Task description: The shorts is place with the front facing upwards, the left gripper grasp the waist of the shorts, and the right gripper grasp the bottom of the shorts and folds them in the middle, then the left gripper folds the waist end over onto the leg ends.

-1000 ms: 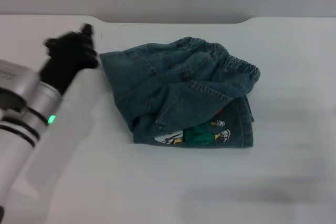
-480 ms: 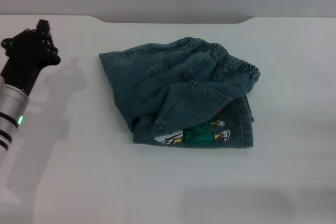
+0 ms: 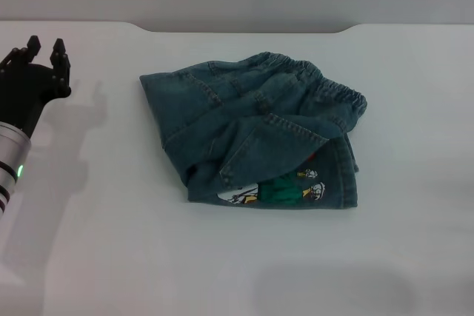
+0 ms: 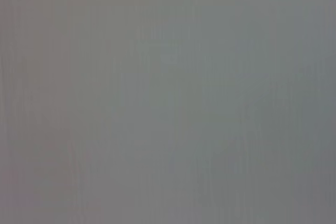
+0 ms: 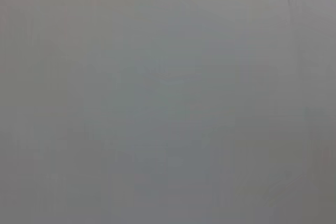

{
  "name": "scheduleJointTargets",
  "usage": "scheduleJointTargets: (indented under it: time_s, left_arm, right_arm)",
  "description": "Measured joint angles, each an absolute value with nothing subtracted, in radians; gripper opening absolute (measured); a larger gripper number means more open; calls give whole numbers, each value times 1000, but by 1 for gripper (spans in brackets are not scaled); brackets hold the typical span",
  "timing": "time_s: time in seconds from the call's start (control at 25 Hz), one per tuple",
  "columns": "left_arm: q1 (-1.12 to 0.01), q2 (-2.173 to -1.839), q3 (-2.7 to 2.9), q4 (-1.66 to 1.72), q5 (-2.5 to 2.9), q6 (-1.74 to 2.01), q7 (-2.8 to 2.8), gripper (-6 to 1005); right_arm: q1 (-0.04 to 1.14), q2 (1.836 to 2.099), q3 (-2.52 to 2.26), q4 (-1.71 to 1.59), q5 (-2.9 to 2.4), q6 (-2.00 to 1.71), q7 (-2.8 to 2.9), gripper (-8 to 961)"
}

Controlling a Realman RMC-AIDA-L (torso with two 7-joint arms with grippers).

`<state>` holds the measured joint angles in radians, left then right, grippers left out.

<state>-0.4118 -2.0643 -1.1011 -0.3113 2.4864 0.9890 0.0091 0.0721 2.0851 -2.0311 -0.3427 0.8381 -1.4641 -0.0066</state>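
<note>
The shorts [image 3: 255, 131] lie folded in a bundle at the middle of the white table in the head view. Their ruched waist [image 3: 326, 88] runs along the far right of the bundle. The leg ends [image 3: 278, 192] lie at the near side, with the cartoon print showing. My left gripper [image 3: 44, 51] hovers over the table's far left, well apart from the shorts, open and holding nothing. The right gripper is out of view. Both wrist views show only blank grey surface.
The white table [image 3: 148, 257] spreads around the shorts. Its far edge [image 3: 244, 29] meets a grey wall.
My left arm has pulled back leftward, away from the shorts' left edge, toward the table's far left. The shorts have not moved.
</note>
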Motion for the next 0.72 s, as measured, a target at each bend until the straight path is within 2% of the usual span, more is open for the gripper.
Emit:
scheduleJointTargets:
  time_s: [0.04, 0.16, 0.4, 0.6, 0.72]
  left_arm:
    - [-412, -2064, -1101, -311, 2486, 989, 8, 149]
    - [-412, -2065, -1101, -311, 2486, 991, 5, 306]
    - [-413, -2066, -1101, -312, 2484, 991, 5, 533]
    - [-413, -2066, -1104, -311, 2483, 991, 5, 658]
    - [-413, -2066, -1104, -311, 2483, 991, 5, 658]
  right_arm:
    - [72, 2086, -2031, -342, 838, -1470, -7, 209]
    - [73, 2085, -2029, -339, 839, -1476, -7, 444]
    - [82, 2083, -2026, -336, 839, -1471, -7, 570]
    - [98, 2082, -2023, -320, 839, -1471, -7, 654]
    - [115, 2082, -2023, -299, 839, -1470, -7, 654]
